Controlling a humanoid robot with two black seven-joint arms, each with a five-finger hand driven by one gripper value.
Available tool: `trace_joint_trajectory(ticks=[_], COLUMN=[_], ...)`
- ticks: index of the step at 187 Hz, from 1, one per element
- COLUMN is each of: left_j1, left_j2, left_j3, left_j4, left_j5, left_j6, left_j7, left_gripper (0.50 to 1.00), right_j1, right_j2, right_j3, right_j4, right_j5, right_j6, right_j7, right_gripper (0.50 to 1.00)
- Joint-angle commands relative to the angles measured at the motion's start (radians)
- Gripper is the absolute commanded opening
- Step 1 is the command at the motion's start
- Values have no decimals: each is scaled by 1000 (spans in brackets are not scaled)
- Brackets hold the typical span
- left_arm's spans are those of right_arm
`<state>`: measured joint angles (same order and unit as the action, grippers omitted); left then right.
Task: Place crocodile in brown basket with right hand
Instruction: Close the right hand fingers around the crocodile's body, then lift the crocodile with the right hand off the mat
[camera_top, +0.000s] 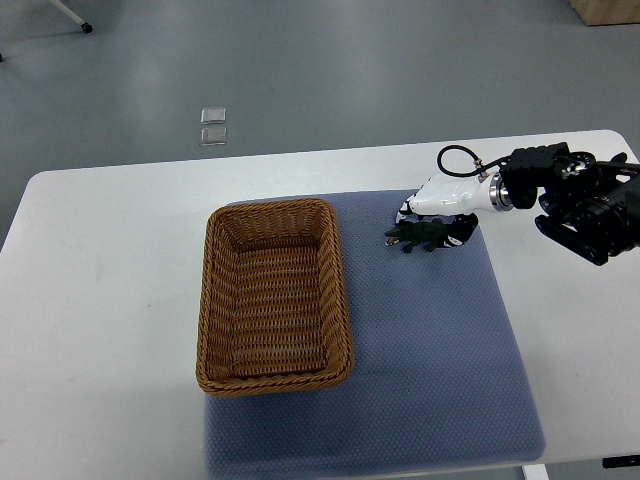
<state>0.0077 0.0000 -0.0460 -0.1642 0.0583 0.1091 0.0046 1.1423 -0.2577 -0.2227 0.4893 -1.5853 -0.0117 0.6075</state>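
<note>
- Because my white palm sits right over it, I see only part of the crocodile (424, 236): a dark green shape poking out below my right hand (445, 197), its finer detail too small to make out.
- I cannot tell whether the crocodile rests on the blue mat (430, 350) or hangs just clear of it.
- My fingers (404, 213) are curled down around the crocodile, gripping it from above. Their dark tips are hard to separate from the dark toy.
- My right arm (575, 205) comes in from the picture's right edge, black and bulky, and the frame cuts it off there. A black cable (452, 153) loops up above the wrist.
- The hand reaches leftward with the palm facing down, pointing towards the brown basket (275, 381).
- The crocodile is outside the basket, near its far right corner, with a strip of bare mat between them. It is over the far part of the mat.
- The basket is rectangular wicker. It stands on the left part of the mat, with its left side reaching past the mat's edge onto the bench (100, 300).
- The bench is white with rounded far corners, and the picture's bottom cuts off its near edge.
- Beyond it lies a grey floor (350, 70) with two small square plates (214, 115) set into it.
- A wheeled leg (87, 29) at the top left and a brown box corner (605, 10) at the top right are both cut off by the frame.
</note>
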Motion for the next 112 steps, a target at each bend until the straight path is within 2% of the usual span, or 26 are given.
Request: trace_joint_trajectory(ticks=[1,21,56,93,112], left_j1=[0,0,0,0,0], left_j2=[0,0,0,0,0], left_j3=[0,0,0,0,0], left_j4=[0,0,0,0,0], left_j5=[0,0,0,0,0], left_j6=[0,0,0,0,0], left_j7=[0,0,0,0,0], left_gripper=[1000,1000,1000,1000,1000], right_j1=[4,4,5,5,11], right_j2=[0,0,0,0,-2], right_j3=[3,6,16,16,17], right_j4=[0,0,0,0,0], right_j5=[4,7,8,10,19], right_j6=[10,13,13,13,15], right_j7=[0,1,1,1,3], right_gripper=[615,578,574,509,500])
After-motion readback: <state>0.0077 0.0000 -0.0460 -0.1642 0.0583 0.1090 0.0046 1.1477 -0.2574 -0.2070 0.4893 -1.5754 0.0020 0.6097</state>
